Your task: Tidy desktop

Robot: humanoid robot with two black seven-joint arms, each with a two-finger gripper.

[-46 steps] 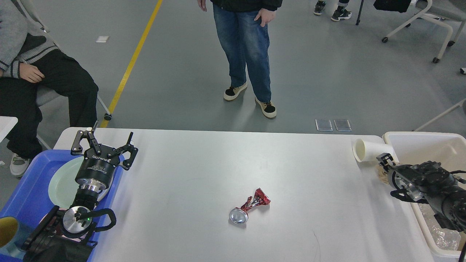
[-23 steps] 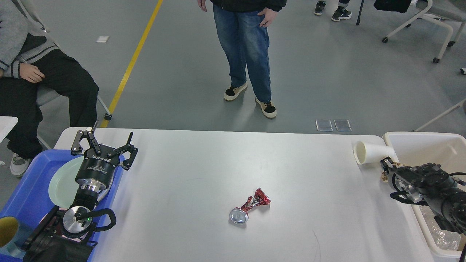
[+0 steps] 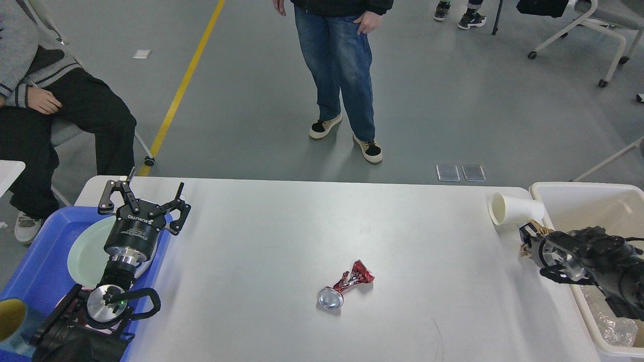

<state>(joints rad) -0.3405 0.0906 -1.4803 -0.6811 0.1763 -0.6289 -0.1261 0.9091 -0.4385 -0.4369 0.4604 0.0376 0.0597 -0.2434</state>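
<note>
The counter [image 3: 282, 236] is spreading wide in front of me, mostly bare, with a blue tray [image 3: 35, 271] hanging off its left end and a cream bin [image 3: 593, 196] standing against its right end. In the tray a pale green plate [image 3: 83, 256] is lying under my left arm. Near the far right corner a white paper cup [image 3: 513, 210] is lying on its side, its mouth facing left and its long axis running left to right, its base just beside the bin's rim. Out in the middle, a little toward me, a crushed red can [image 3: 347, 286] is lying with its silver end pointing at me and its long axis slanting up to the right. My left fingers [image 3: 143, 198] are hanging over the tray's inner edge, spread wide and gripping nothing, well apart from the can. My right fingers [image 3: 526, 239] are pointing left just below the cup, near it but seemingly not touching; they are showing dark and end-on, clenched on something tan. I am judging the right arm nearer the cup, which is lying just up and left of its tips.
</note>
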